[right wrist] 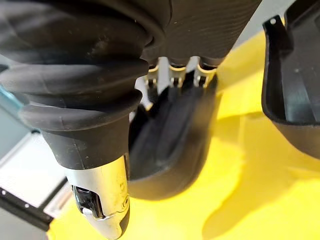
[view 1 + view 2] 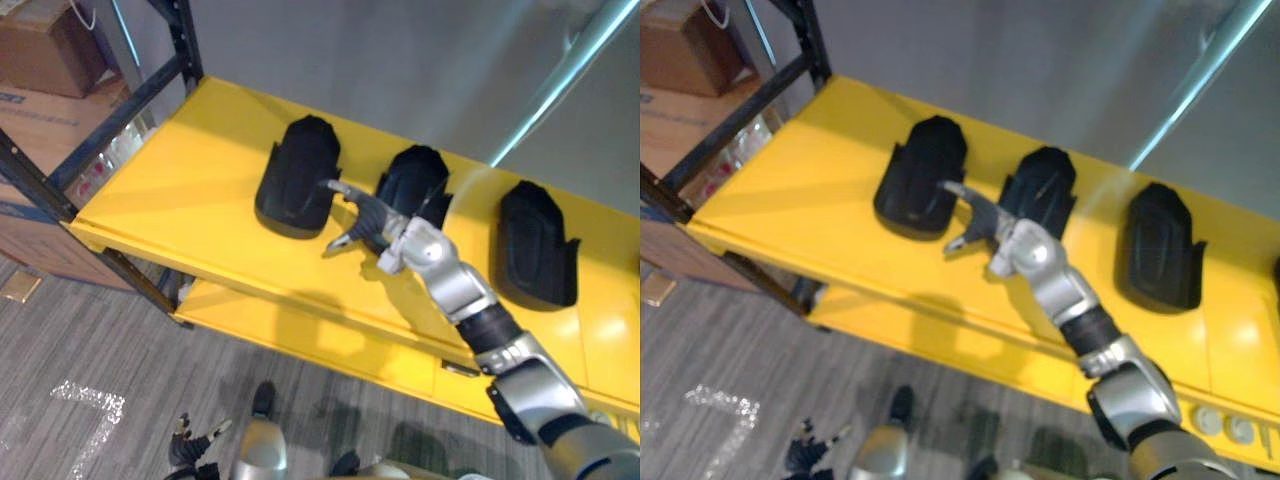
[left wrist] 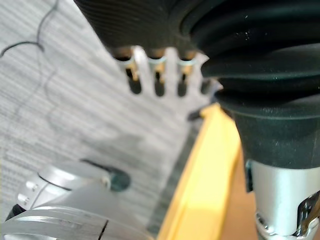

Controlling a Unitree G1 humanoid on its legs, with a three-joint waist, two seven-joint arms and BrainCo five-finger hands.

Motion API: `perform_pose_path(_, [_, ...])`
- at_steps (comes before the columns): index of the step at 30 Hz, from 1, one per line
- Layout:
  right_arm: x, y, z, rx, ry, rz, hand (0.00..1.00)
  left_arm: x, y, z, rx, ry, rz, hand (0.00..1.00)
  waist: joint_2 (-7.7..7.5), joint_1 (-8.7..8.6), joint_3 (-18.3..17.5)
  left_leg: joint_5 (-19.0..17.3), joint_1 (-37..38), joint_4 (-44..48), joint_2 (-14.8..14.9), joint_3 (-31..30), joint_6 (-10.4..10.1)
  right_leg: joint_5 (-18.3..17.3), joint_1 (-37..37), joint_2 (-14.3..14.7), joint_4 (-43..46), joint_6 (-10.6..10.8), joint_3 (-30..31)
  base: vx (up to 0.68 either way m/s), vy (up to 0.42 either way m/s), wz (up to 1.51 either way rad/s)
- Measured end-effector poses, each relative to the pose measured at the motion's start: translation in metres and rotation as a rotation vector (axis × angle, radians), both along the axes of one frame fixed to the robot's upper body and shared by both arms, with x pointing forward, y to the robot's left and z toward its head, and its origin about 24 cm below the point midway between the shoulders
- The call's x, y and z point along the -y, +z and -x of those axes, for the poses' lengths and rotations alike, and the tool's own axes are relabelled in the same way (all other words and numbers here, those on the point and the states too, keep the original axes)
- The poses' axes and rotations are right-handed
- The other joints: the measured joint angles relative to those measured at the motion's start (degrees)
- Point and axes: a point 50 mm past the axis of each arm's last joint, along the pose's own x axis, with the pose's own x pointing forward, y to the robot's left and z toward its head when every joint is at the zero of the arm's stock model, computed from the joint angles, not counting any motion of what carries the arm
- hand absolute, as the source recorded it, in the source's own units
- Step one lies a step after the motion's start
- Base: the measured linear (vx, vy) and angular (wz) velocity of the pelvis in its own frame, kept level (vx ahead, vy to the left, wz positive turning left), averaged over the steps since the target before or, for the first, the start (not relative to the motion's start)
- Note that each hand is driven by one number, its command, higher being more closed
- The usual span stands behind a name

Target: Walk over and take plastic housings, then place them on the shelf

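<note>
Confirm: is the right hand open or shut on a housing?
Open. The right hand shows straight, spread fingers beside the leftmost housing on the yellow shelf, gripping nothing.

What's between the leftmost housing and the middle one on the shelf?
The right hand, fingers open, over bare yellow shelf, pointing toward the leftmost housing; seen in left eye view.

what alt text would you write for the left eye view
The robot's right hand, fingers spread, reaches over a yellow shelf to the edge of the left housing, with the middle housing and right housing beside it, all black plastic. Its left hand hangs low above the grey floor.
</note>
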Motion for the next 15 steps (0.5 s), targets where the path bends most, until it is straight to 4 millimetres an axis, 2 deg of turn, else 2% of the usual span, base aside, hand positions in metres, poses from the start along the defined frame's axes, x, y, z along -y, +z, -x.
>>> perform_pose_path(7, [0.002, -0.014, 0.002, -0.058, -0.001, -0.004, 0.0, 0.0, 0.0, 0.0, -0.007, 0.001, 0.003, 0.0, 0.01, 0.63, 0.0, 0.0, -0.1, 0.0, 0.0, -0.1, 0.0, 0.0, -0.1, 0.0, 0.1, 0.0, 0.0, 0.0, 0.0, 0.0])
perform_pose_path(15, [-0.011, -0.019, 0.003, -0.082, 0.022, -0.043, 0.0, 0.001, 0.0, -0.001, -0.001, 0.002, 0.004, 0.0, 0.03, 1.19, 0.0, 0.1, -1.0, 0.0, -0.1, -1.2, 0.1, -0.2, -0.3, -0.1, 0.4, -0.2, -1.2, 0.0, -0.002, 0.06])
